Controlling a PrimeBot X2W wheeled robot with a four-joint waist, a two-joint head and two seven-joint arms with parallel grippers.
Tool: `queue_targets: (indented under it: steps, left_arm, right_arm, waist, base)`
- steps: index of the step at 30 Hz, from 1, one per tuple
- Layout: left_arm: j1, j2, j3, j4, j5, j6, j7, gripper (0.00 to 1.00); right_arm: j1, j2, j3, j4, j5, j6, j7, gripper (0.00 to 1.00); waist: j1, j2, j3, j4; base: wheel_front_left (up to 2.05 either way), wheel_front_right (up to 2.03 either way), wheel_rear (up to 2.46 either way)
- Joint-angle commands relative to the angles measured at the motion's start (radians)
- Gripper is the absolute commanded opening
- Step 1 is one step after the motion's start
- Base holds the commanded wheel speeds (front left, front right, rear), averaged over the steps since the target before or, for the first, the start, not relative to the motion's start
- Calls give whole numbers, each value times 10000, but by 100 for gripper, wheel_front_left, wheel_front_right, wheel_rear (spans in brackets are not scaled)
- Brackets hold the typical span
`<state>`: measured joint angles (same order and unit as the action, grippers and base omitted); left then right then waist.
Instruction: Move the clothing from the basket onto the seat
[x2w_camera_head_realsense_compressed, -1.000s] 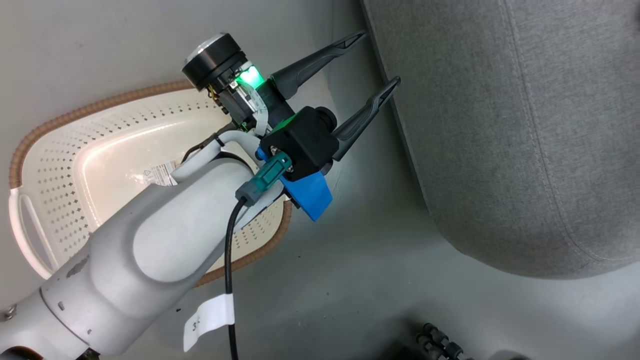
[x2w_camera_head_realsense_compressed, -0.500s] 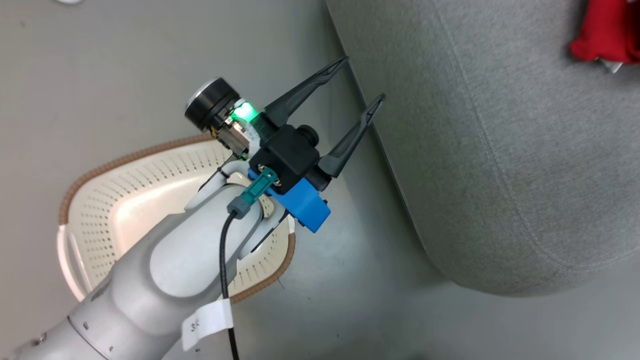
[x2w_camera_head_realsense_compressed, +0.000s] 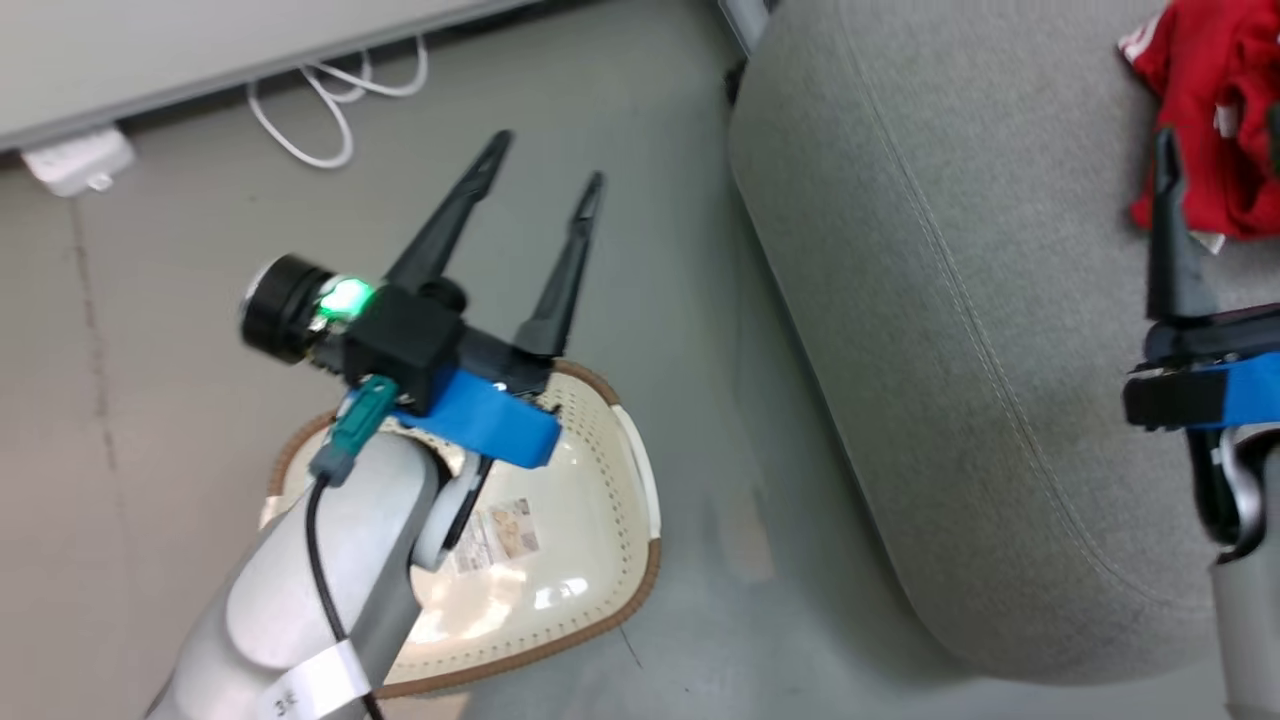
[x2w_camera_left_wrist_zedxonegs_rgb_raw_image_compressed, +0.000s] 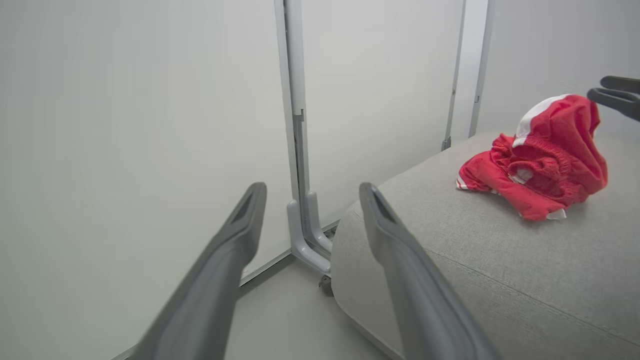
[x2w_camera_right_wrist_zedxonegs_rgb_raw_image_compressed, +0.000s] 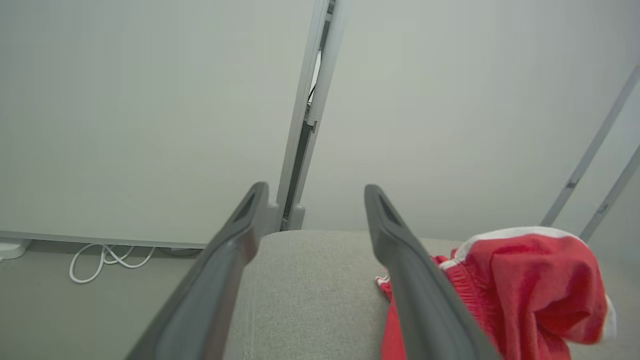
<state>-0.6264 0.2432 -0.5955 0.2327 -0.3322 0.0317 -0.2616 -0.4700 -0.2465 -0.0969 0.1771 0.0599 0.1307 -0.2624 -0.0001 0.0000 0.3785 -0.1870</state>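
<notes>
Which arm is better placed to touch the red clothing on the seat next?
Right, probably: the right gripper stands open beside the clothing over the seat; the left gripper hangs open by the basket.

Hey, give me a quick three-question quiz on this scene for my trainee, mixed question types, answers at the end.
1. True or false: red clothing fills the basket.
2. Where does the clothing lie? A) on the seat B) on a table C) in the basket
3. Fill in: the basket stands on the ___, beside the seat.
Key: 1 false; 2 A; 3 floor.
</notes>
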Motion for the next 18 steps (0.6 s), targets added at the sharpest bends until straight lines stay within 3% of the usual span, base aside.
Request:
queue_targets:
  steps: [1, 9, 18]
  left_arm:
    - [223, -42, 190, -55, 92, 40, -47, 100]
    - [1873, -271, 2114, -598, 701, 18, -40, 100]
    - [3631, -920, 3794, -837, 1249, -375, -39, 100]
  right_arm:
    - [197, 62, 72, -20, 51, 1, -38, 100]
    - [749, 613, 648, 90, 184, 1, -38, 100]
    - [1888, 1068, 586, 317, 236, 1, -38, 100]
  waist:
    - [1, 0, -497, 449]
    - [1, 0, -1405, 1119]
    - [1, 0, -2357, 1726]
  base:
    - [0, 0, 0]
    - [0, 0, 0]
    - [0, 0, 0]
